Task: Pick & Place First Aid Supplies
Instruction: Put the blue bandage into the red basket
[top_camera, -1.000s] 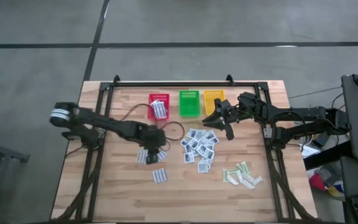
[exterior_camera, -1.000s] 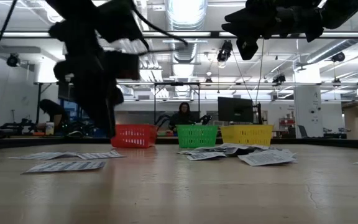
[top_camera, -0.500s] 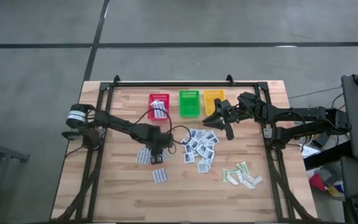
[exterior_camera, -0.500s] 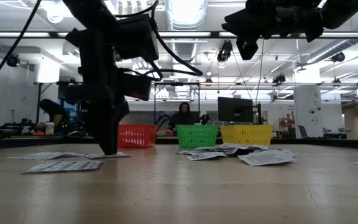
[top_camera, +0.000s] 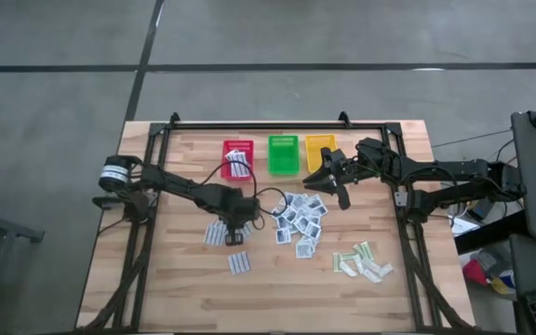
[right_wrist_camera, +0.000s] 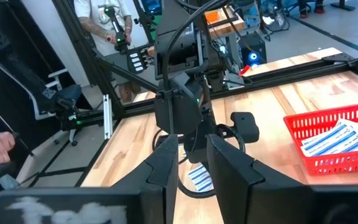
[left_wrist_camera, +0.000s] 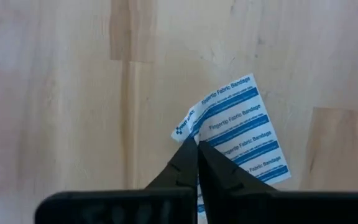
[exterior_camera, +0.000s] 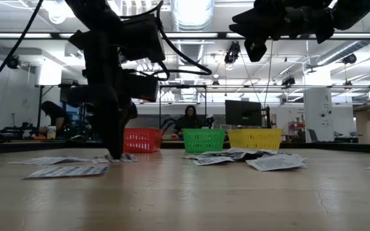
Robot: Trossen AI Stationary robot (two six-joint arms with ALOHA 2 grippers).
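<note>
At the counter's (top_camera: 184,279) nine o'clock side, my left tool (left_wrist_camera: 197,144) pinches a striped packet's (left_wrist_camera: 244,134) lifted corner for peeling it up; my right tool (top_camera: 335,189) waits, parted, near the yellow basket (top_camera: 320,149).

The left tool (top_camera: 234,226) is sitting down on the surface (top_camera: 175,279), its fingers pinched on a striped packet (left_wrist_camera: 241,130), blocking the left-centre with its arm stretching back toward the left edge. More striped packets (top_camera: 238,262) are lying just nearer the front edge. The red basket (top_camera: 237,158), green basket (top_camera: 283,154) and yellow basket (top_camera: 318,149) are lining the back edge, closing it off. The right tool (top_camera: 331,183) is hanging beside the yellow basket, fingers parted, above a spread of square packets (top_camera: 299,220) crowding the centre. Green-beige strips (top_camera: 363,262) are occupying the front right. The front-left corner and the left back corner are lying bare, giving open passage.
</note>
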